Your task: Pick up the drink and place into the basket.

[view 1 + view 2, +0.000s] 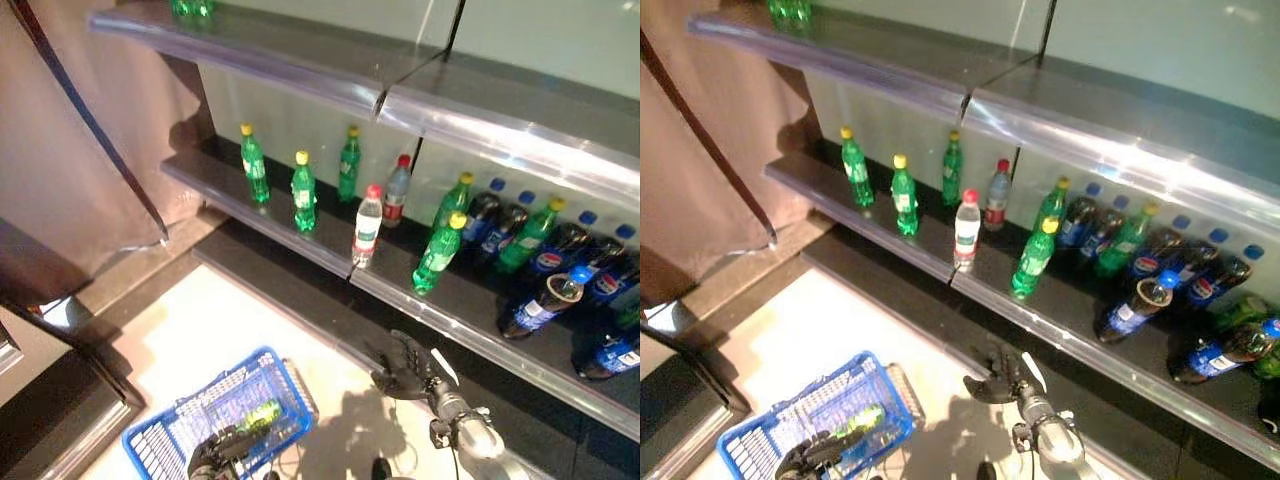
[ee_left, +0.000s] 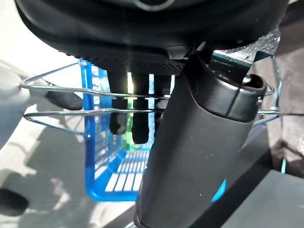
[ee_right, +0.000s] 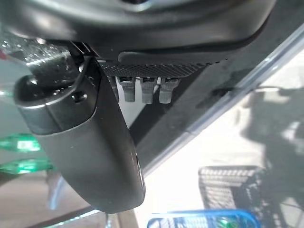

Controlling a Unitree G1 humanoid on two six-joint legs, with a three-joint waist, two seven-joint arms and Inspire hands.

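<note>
My left hand [image 1: 215, 455] is shut on the thin wire handles [image 2: 71, 90] of the blue basket [image 1: 160, 440], which hangs low at the left. A green bottle [image 1: 262, 412] lies inside it. My right hand [image 1: 405, 365] is open and empty, below the front edge of the lower shelf [image 1: 300, 250]; its fingers [image 3: 142, 90] are straight. On that shelf stand green bottles with yellow caps [image 1: 304, 192], a clear bottle with a red cap [image 1: 367, 227] and another green bottle [image 1: 438, 255], above and beyond the right hand.
Dark cola bottles with blue caps [image 1: 545, 300] crowd the shelf's right part, all standing upright. An upper shelf [image 1: 380, 95] overhangs. A brown curtain [image 1: 90, 150] hangs at the left. A dark base ledge [image 1: 290, 300] runs below the shelf, pale floor [image 1: 200, 340] before it.
</note>
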